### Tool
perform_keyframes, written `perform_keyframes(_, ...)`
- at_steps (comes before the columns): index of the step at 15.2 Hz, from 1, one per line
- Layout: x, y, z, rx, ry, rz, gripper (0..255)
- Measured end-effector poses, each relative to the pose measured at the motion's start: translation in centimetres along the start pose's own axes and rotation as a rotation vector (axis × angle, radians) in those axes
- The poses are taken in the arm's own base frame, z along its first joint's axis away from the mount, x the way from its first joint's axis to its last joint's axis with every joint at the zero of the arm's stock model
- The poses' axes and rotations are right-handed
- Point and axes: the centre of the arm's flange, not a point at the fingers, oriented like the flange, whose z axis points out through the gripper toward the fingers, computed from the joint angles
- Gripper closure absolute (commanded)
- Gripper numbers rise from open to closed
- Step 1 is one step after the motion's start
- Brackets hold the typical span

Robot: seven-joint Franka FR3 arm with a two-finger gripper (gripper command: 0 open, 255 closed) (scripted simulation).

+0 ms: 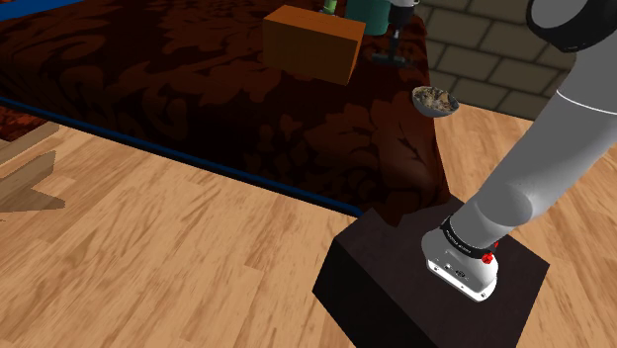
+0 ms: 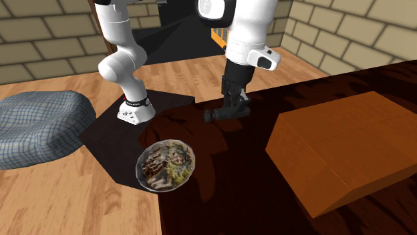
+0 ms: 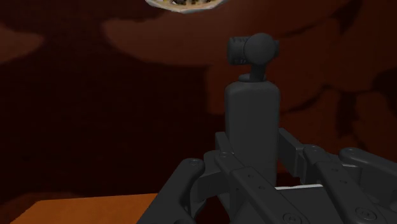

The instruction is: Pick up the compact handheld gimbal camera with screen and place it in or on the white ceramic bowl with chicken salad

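The dark grey gimbal camera [image 3: 252, 108] has a slim handle and a small round head; my gripper [image 3: 252, 149] is shut on the handle. From the second exterior view the camera [image 2: 227, 115] lies crosswise under the gripper [image 2: 234, 101], low over the dark red patterned cloth; I cannot tell if it touches the cloth. The bowl of chicken salad [image 2: 167, 165] sits near the table corner, a short way from the camera toward that view's lower left. In the shoulder view the bowl [image 1: 435, 100] is below and right of the gripper [image 1: 396, 38] and camera [image 1: 388, 56].
An orange box [image 2: 347, 147] stands on the cloth [image 1: 198, 89], to the shoulder view's left of the gripper. A teal object [image 1: 368, 12] stands behind the box. A grey cushion [image 2: 40, 127] lies on the wooden floor. The stand [image 1: 415, 287] is by the table corner.
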Motion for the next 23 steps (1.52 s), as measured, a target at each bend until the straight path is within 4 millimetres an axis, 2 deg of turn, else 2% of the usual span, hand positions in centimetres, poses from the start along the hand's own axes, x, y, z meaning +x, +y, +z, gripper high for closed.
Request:
perform_keyframes(5,-6.9,0.7,0.6,0.001,0.0,0.0,255)
perform_keyframes(15,-19.6,3.5,1.7,0.001,0.0,0.0,255)
perform_keyframes(18,-21.3,4.1,2.4,0.001,0.0,0.0,255)
perform_keyframes(23,-21.2,4.1,5.0,0.001,0.0,-0.001,255)
